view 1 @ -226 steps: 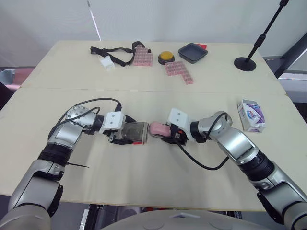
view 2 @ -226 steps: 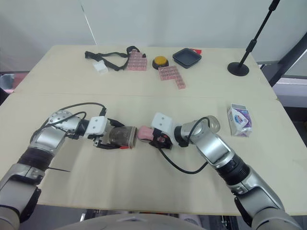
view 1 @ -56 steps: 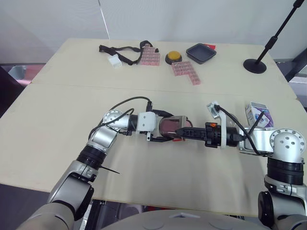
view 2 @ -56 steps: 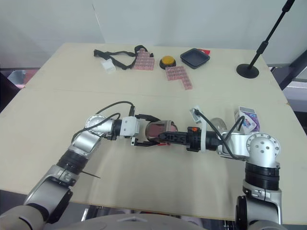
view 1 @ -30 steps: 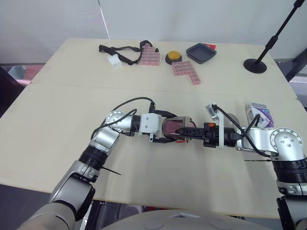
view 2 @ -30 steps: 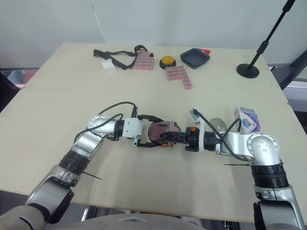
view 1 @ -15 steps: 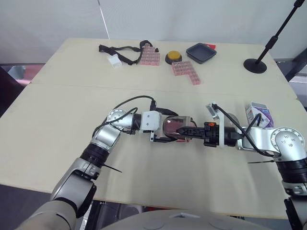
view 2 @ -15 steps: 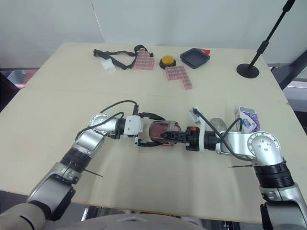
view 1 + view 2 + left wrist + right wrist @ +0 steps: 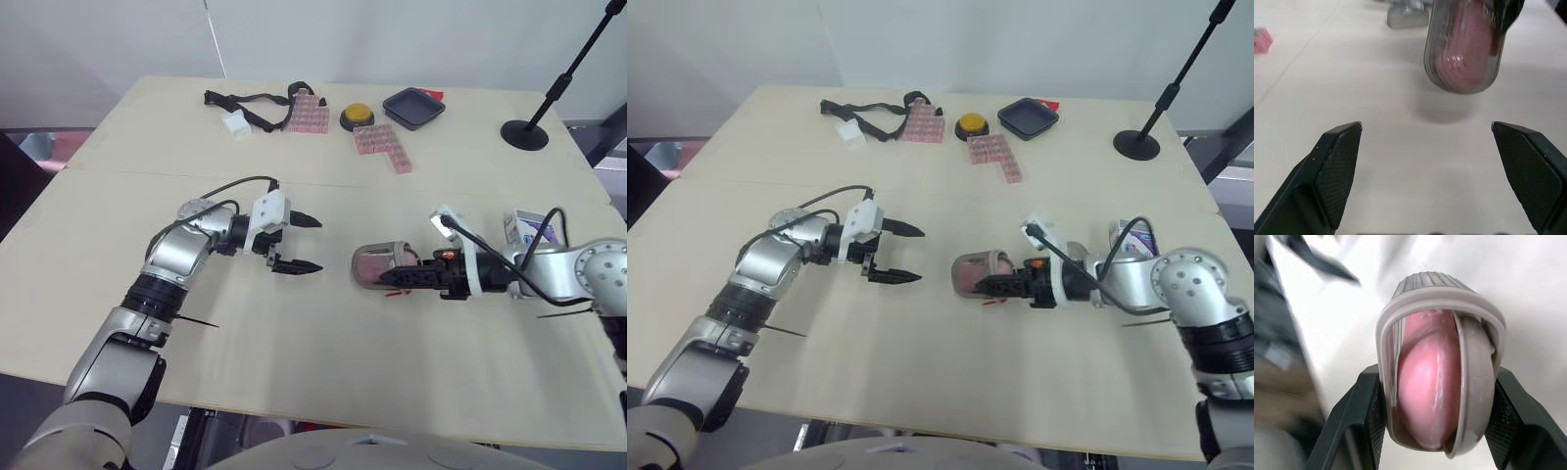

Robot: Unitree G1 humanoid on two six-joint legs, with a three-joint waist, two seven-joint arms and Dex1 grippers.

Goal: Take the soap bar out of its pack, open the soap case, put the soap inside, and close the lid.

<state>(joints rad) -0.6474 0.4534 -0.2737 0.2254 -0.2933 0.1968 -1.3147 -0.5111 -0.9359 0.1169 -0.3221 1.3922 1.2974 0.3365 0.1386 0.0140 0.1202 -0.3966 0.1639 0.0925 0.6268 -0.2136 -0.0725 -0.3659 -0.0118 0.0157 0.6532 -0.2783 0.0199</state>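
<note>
A translucent grey soap case [image 9: 377, 265] with the pink soap bar [image 9: 1426, 382] inside lies on its side at the table's middle. My right gripper [image 9: 400, 280] is shut on it, black fingers [image 9: 1355, 417] clamping both sides. In the right wrist view the case's end stands open, with no lid over the soap. My left gripper [image 9: 315, 245] hangs open to the left of the case, clear of it, its fingers [image 9: 1338, 165] spread wide and pointing at the case [image 9: 1464, 49]. The white and purple soap pack [image 9: 530, 227] lies at the right edge.
Along the far table lie a black strap [image 9: 253, 100], a white block [image 9: 235, 124], pink blocks [image 9: 384, 147], a yellow button [image 9: 357, 117] and a black tray [image 9: 413, 107]. A stand's round base [image 9: 526, 134] sits far right. Cables trail from both wrists.
My left gripper has let go of the soap case and drawn back to the left, open. The right gripper keeps the case and has pulled it slightly to the right.
</note>
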